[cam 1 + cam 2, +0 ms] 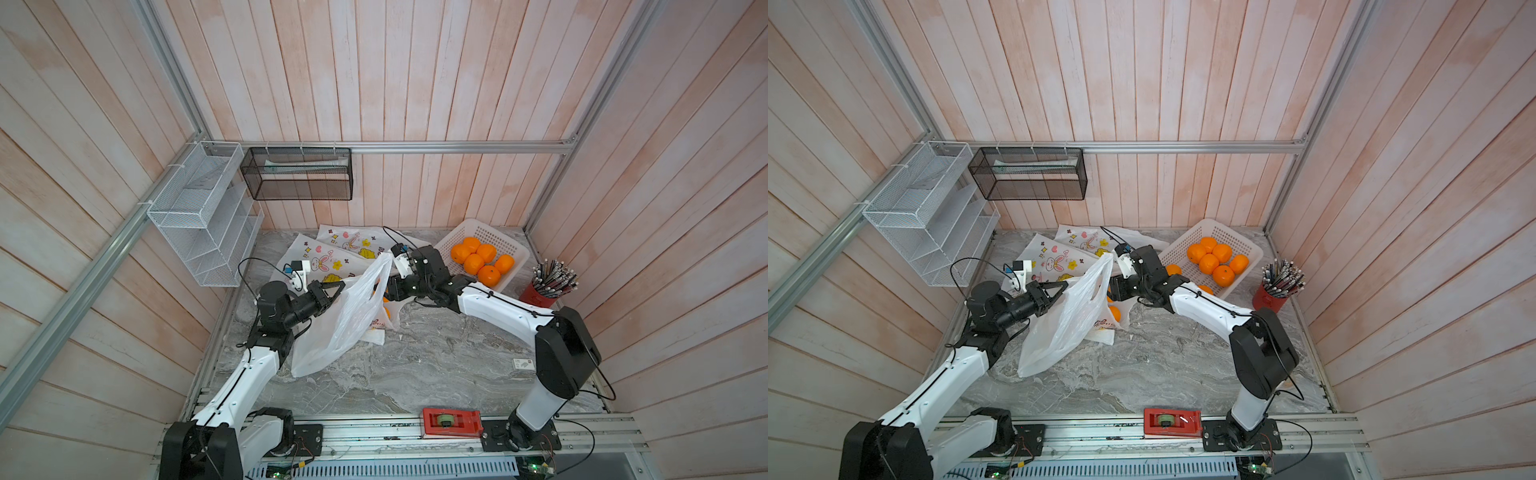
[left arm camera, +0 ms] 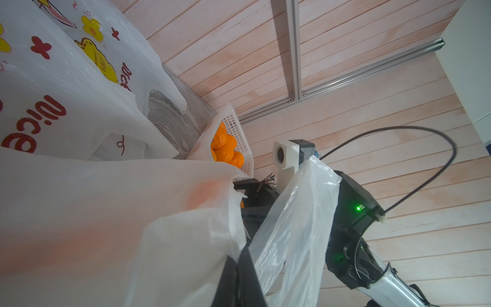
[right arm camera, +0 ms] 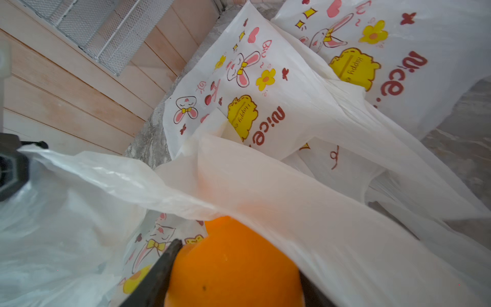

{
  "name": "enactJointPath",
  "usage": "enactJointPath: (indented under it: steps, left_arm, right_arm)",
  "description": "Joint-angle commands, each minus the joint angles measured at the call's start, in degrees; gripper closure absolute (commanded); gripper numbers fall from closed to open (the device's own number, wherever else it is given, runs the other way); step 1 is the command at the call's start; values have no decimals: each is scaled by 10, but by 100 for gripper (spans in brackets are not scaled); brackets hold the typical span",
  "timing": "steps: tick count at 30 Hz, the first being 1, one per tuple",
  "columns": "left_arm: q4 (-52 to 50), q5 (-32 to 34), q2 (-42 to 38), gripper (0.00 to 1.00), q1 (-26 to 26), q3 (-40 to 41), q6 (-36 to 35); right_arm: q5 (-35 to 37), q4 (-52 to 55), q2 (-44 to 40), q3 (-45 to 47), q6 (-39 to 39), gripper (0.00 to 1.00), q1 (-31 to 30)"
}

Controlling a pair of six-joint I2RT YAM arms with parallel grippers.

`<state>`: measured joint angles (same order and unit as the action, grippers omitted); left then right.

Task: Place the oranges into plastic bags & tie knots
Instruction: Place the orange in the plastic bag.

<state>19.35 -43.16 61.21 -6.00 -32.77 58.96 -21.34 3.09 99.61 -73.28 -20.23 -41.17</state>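
The right claw [image 3: 239, 281], closed around one orange [image 3: 228, 247], sits at the mouth of the plastic bag [image 1: 345, 324], whose rim your left claw [image 1: 340, 286] pinches up (the pocket lies beyond, toward that arm).

Bare tabletop [image 1: 436, 365] in front lies open; raised bag [image 1: 345, 320] and basket [image 1: 486, 232] crowd the back.

White arms [image 1: 498, 301] carry black joints [image 1: 565, 353], black cables [image 2: 398, 127], seemingly green LEDs [image 2: 358, 208].

A red pencil cup [image 1: 540, 294] stands just beside the white basket [image 1: 490, 232]
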Motion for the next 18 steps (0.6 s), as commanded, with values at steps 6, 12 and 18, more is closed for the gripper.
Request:
enactJointPath:
  steps: [6, 12, 18]
  left_arm:
    - [31, 9, -11, 100, 9, 17, 16]
    - [44, 6, -8, 100, 19, 29, 27]
    - [42, 4, -5, 100, 18, 32, 20]
  right_arm:
    - [-63, -63, 76, -56, -40, 34, -36]
    - [-41, -46, 63, -55, -27, 13, -36]
    - [-15, -33, 36, -28, -20, 10, -31]
